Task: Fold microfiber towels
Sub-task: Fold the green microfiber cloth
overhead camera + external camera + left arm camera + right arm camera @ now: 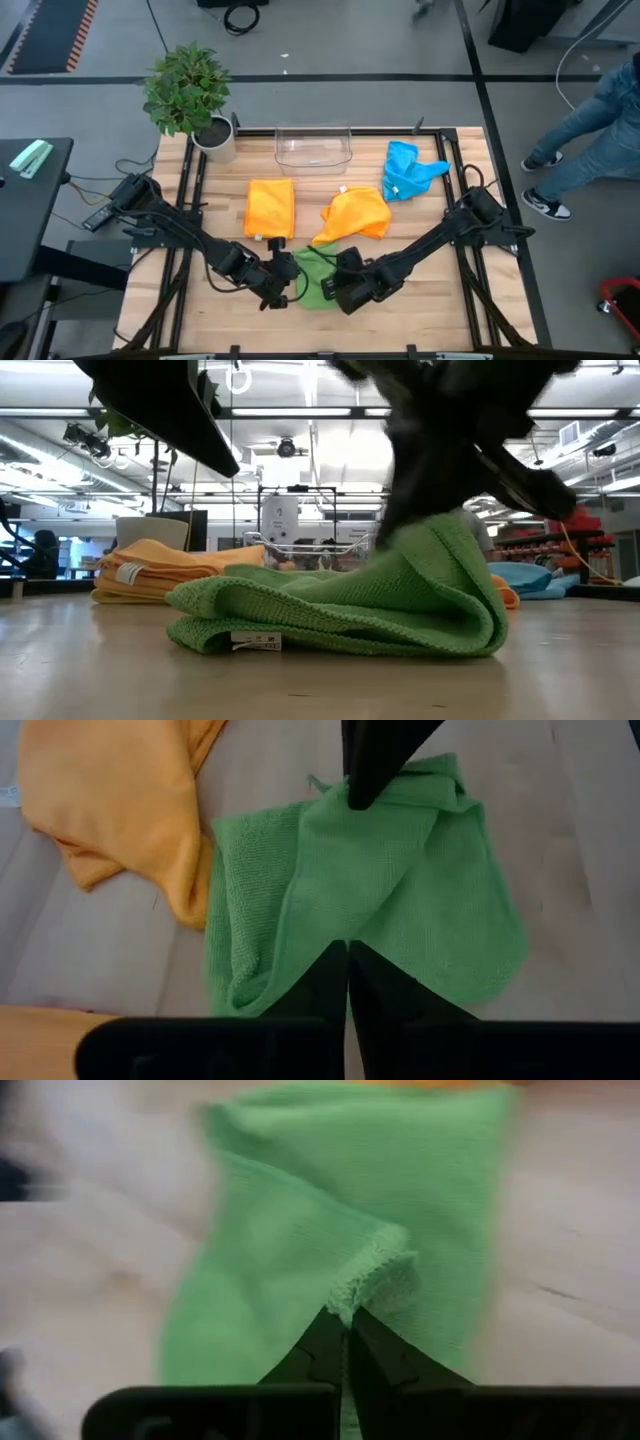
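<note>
Overhead looks straight down; low camera level, close; wrist views, right blurred, share green towel (400, 900).

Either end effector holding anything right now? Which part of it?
Only the right one is shut on the green towel. The right end effector pinches a stitched edge; the left end effector is shut on nothing, above the towel.
</note>
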`<state>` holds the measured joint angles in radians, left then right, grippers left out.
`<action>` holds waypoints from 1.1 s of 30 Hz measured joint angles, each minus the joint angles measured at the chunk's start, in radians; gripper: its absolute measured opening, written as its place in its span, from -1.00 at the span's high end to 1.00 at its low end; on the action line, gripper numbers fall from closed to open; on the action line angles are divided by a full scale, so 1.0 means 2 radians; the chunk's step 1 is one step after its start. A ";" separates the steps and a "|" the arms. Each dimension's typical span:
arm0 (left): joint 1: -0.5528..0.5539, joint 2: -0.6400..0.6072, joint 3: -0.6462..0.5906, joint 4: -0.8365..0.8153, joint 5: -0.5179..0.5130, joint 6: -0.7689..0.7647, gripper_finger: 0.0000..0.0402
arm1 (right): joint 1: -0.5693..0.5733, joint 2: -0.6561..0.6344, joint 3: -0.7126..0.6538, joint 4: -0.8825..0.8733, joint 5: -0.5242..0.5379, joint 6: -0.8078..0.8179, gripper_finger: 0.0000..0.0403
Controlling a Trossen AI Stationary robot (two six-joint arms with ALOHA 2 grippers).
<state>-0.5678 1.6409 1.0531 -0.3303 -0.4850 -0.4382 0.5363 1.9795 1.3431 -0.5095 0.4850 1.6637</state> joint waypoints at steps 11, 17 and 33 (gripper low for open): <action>0.000 0.000 0.000 -0.003 0.000 0.007 0.90 | 0.002 0.010 0.020 0.133 -0.010 -0.177 0.95; 0.000 0.000 0.000 -0.010 0.000 0.004 0.95 | -0.001 0.023 0.019 0.186 -0.074 -0.256 0.87; 0.016 0.000 0.000 -0.020 0.005 0.000 0.91 | 0.010 -0.027 0.020 0.105 -0.107 -0.255 -0.20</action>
<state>-0.5355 1.6409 1.0534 -0.3705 -0.4748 -0.4386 0.5569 1.9252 1.3838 -0.2999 0.2712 1.1543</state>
